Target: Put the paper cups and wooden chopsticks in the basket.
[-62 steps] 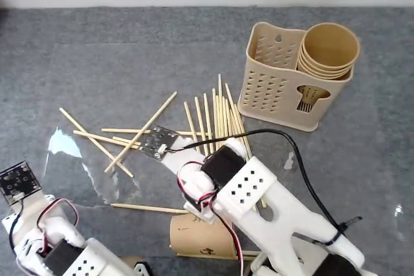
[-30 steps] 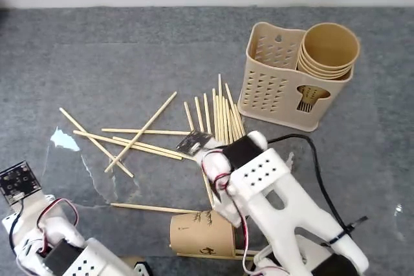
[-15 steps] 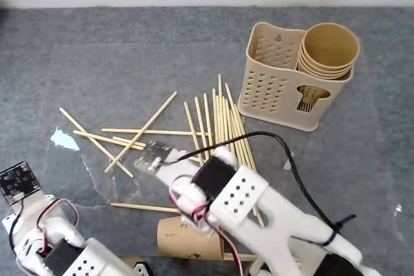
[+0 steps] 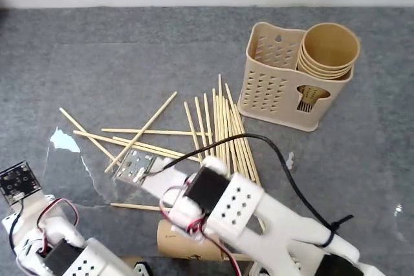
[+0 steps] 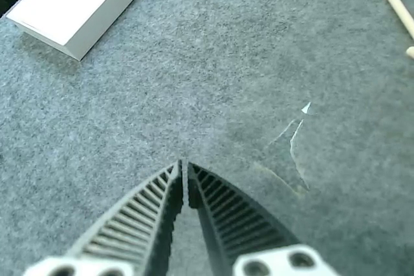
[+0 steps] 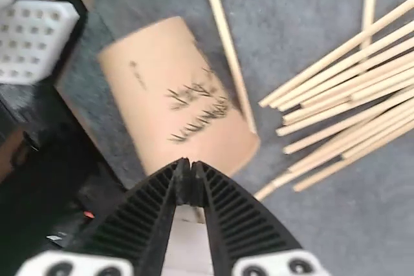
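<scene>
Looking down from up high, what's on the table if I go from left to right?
Loose chopsticks → chopstick bundle → basket → cups stacked in its right side.

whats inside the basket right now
A nested stack of paper cups stands in one compartment of the basket. Nothing sticks up above the rim of the other compartment. Its floor is hidden behind the basket's wall, and the cups cover whatever lies beneath them.
</scene>
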`<state>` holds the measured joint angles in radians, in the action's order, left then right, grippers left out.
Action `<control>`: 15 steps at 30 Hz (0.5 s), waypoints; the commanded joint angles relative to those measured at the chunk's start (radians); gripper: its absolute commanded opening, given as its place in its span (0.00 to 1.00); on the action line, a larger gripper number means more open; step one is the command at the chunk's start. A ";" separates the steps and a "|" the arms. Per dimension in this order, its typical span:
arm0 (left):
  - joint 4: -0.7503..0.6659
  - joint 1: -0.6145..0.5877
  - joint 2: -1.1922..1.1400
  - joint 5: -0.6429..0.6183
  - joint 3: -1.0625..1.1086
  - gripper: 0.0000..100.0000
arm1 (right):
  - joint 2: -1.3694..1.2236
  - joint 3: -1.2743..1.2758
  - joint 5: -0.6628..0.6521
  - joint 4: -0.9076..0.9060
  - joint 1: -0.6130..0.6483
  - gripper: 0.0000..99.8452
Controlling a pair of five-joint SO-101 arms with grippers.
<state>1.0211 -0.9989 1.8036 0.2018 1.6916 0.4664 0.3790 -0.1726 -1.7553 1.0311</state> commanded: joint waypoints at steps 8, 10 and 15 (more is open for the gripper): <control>0.002 0.006 0.015 -0.002 -0.010 0.01 | 0.010 -0.015 -0.690 -0.039 -0.305 0.01; 0.002 0.006 0.015 -0.002 -0.010 0.01 | 0.012 -0.006 -0.807 -0.039 -0.363 0.01; 0.002 0.006 0.015 -0.002 -0.010 0.01 | 0.084 0.107 -1.046 -0.039 -0.452 0.01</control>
<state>1.0211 -0.9989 1.8036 0.2018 1.6916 0.4710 0.4480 -1.0932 -1.7553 0.6199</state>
